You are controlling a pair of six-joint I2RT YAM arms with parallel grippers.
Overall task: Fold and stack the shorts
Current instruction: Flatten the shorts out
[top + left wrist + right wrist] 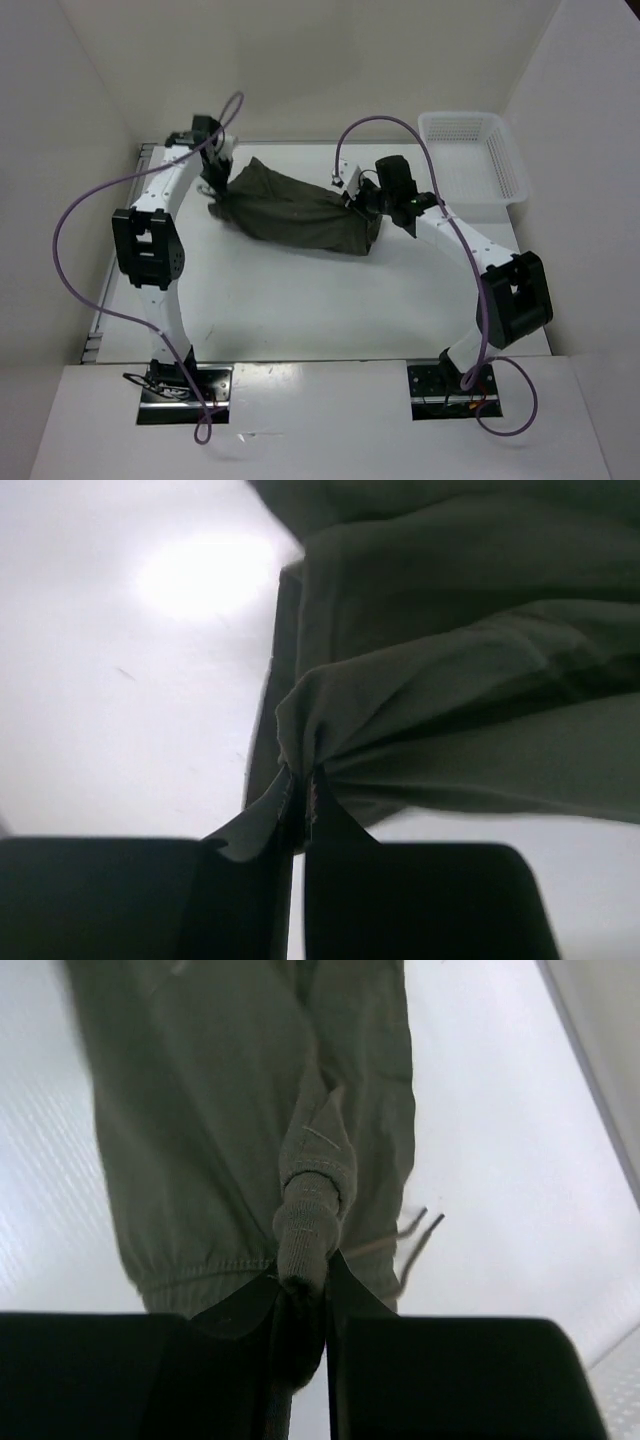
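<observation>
Presently, the shorts (295, 215) are pinched at opposite ends by left fingers (345, 870) and right fingers (355, 1305) for folding; carrying one end over is judged next.

I have open table (320, 300) on the near side of the shorts (300, 210), which bar the middle from arm to arm. The white basket (475, 155) blocks the far right corner. The side wall (60, 150) is well clear of my left gripper (212, 188).
</observation>
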